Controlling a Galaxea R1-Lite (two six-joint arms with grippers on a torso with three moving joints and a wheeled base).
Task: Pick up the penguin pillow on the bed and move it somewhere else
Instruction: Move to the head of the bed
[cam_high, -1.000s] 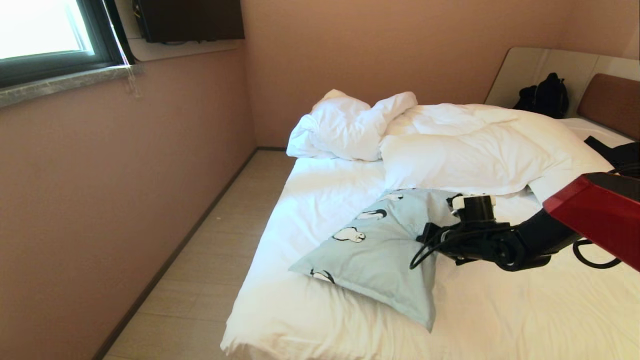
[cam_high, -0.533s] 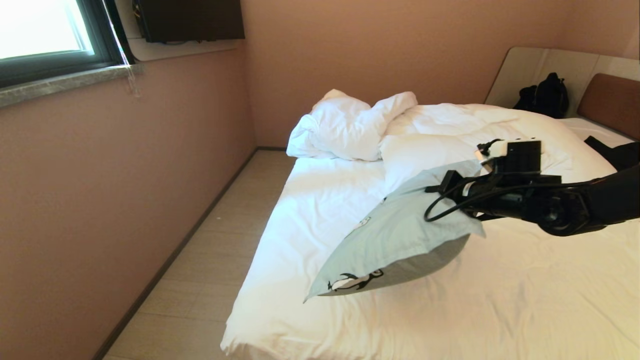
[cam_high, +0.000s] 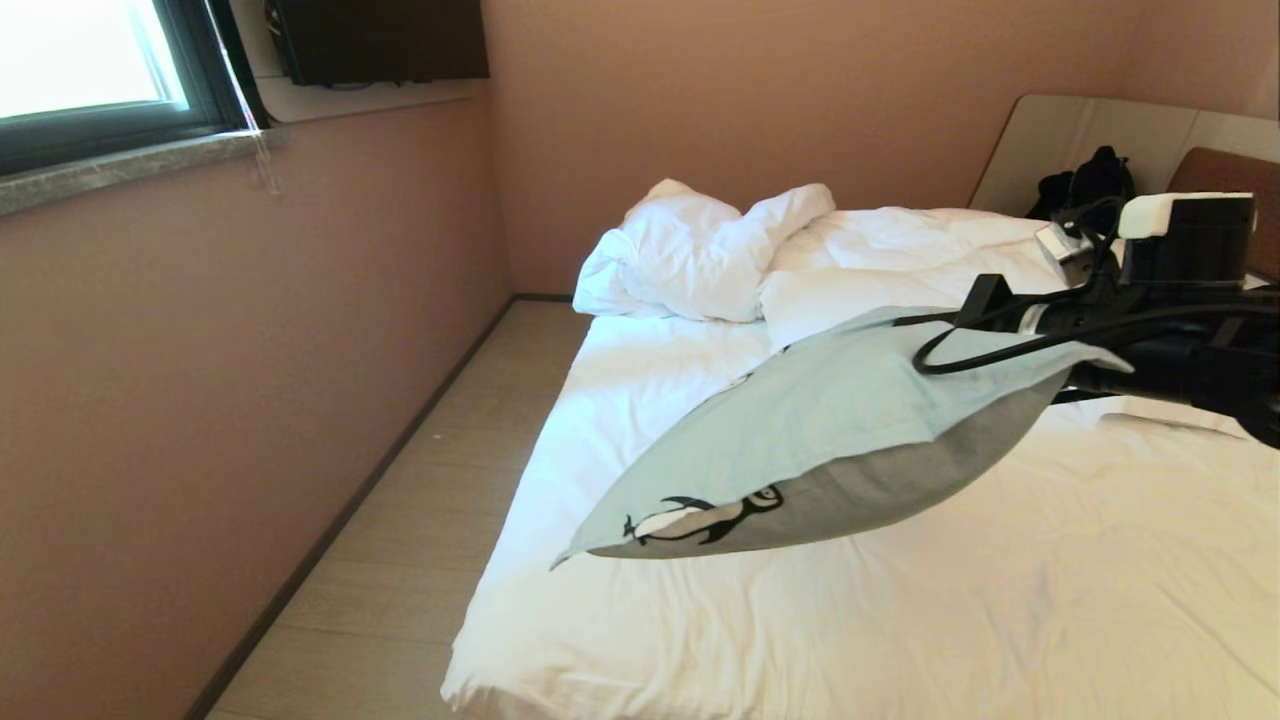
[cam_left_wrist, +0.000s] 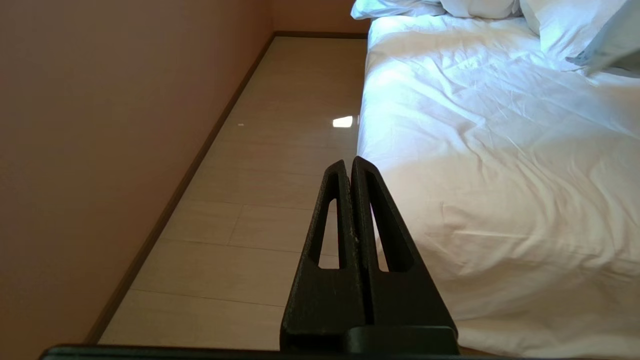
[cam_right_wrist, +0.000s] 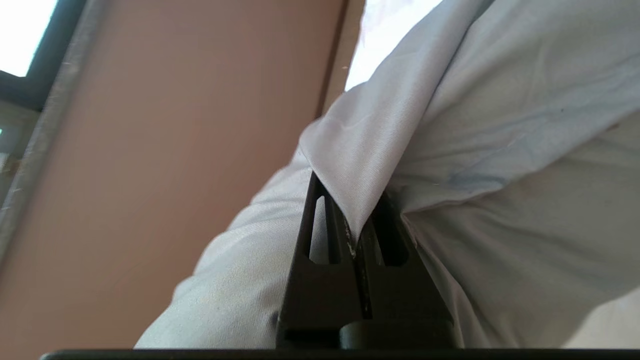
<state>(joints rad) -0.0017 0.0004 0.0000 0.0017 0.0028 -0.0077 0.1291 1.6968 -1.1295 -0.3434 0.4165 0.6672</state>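
Smooth cloth penguin pillow (cam_high: 840, 420), wrinkled cotton bed (cam_high: 1000, 600)

The penguin pillow (cam_high: 840, 420) hangs above the bed (cam_high: 1000, 600), clear of the sheet — its right side pinched in the right end effector (cam_right_wrist: 352, 220). The bunched duvet (cam_high: 860, 280) lies behind it; the floor (cam_high: 400, 560) runs along the bed's left.

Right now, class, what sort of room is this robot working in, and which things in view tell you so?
Most likely a bedroom, perhaps a hotel room: a bed with white sheets, a rumpled white duvet, a brown headboard, and a penguin pillow.
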